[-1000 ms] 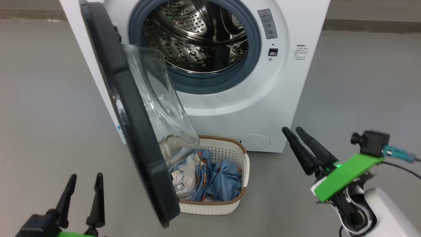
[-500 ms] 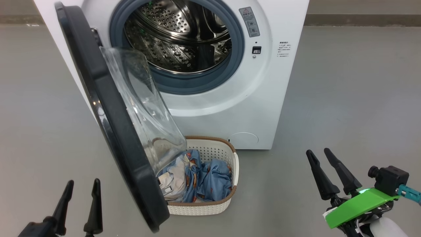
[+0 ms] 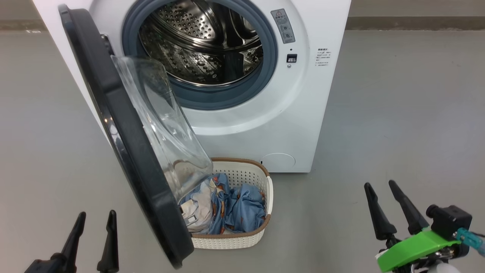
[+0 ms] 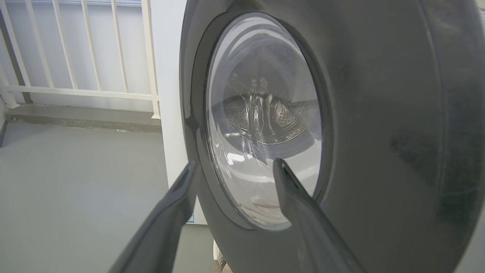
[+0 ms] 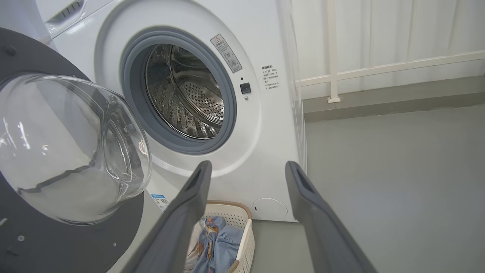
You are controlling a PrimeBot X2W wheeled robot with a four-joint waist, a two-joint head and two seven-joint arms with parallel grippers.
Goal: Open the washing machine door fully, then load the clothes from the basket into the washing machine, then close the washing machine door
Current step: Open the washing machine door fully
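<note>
The washing machine [image 3: 326, 87] [image 5: 265, 125] stands with its steel drum [image 3: 201, 41] [image 5: 182, 94] exposed. The washing machine door [image 3: 125, 132] [image 4: 379, 113] [image 5: 57, 151] hangs open on the left, its glass bowl over part of the basket. The cream basket [image 3: 242, 239] [image 5: 244, 231] sits on the floor in front, holding the light blue clothes [image 3: 235, 206] [image 5: 216, 242]. My left gripper [image 3: 95, 216] [image 4: 235, 165] is open at the lower left, fingers facing the door's outer side. Low on the right, apart from the basket, my right gripper [image 3: 379, 185] [image 5: 246, 165] is open and empty.
Grey floor [image 3: 398, 113] spreads to the right and left of the machine. A white railing [image 5: 379, 68] [image 4: 75, 91] on a low kerb runs behind it.
The right gripper has dropped back from beside the machine's lower front to the lower right. The head camera has shifted, so the whole scene sits further left. The door, basket and clothes stay put.
</note>
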